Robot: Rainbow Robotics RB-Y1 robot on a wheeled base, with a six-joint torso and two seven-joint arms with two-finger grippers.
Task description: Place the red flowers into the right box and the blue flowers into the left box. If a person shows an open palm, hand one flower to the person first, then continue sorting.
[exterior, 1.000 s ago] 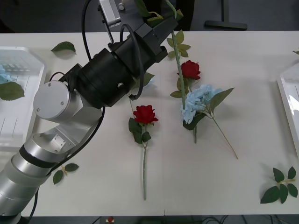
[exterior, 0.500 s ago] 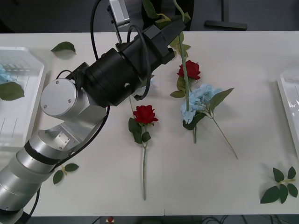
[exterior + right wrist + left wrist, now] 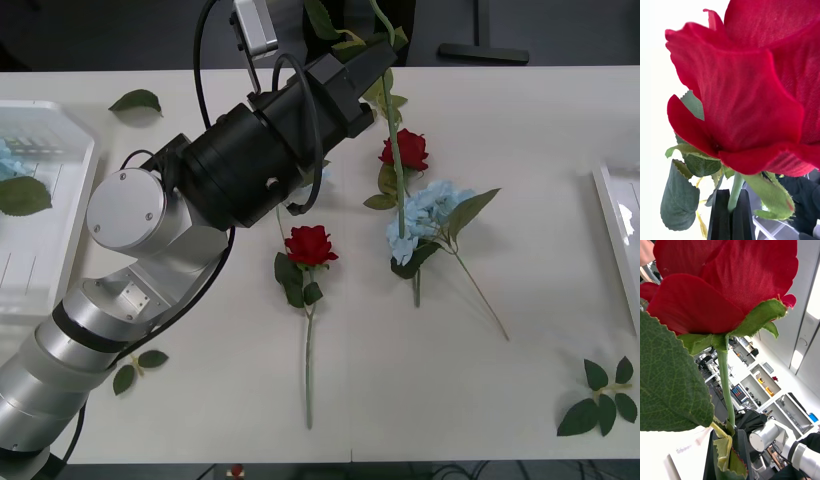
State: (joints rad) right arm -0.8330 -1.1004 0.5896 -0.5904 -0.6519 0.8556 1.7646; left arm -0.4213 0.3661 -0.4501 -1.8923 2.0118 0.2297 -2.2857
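Since one second ago the left hand (image 3: 385, 45) has shifted slightly rightward and farther from the robot — it is nearly static over the last half second. It pinches a long-stemmed artificial red rose (image 3: 726, 285), black fingers (image 3: 741, 450) pressed on the stem; the stem hangs down over the white desk (image 3: 480, 380). The right hand (image 3: 732, 215) pinches another red rose (image 3: 752, 82) — bloom directly above the fingers.

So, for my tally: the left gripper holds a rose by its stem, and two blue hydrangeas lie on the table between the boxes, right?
Yes: the front view shows two blue hydrangeas on the table, one mostly hidden under the arm. The left gripper does hold a rose by its stem.
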